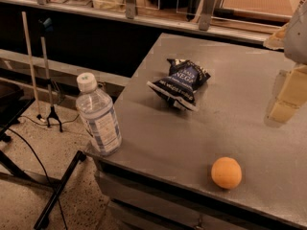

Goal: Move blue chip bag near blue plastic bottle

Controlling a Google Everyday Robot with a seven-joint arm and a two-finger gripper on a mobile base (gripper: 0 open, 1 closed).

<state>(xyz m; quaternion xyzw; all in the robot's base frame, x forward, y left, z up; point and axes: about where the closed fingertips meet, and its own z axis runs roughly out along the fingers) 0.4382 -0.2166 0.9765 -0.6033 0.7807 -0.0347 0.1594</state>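
The blue chip bag [180, 83] lies crumpled on the bench [158, 143], roughly mid-surface toward the back, with nothing holding it. So to my eye the job has hardly begun: the bag hasn't been picked up or pushed, and the whole carry is left. The blue plastic bottle [98, 116] stands upright at the bench's front left corner, right at the edge and well apart from the bag, down and to the left of it as I look. The bag has to come across that open stretch and stop beside the bottle without knocking it off the corner. An orange [226, 172] sits near the front edge, clear of that line. The gripper [288, 99] hangs over the right side of the bench, well off from the bag and empty of it. It is partly out of sight, but it is spread wide.
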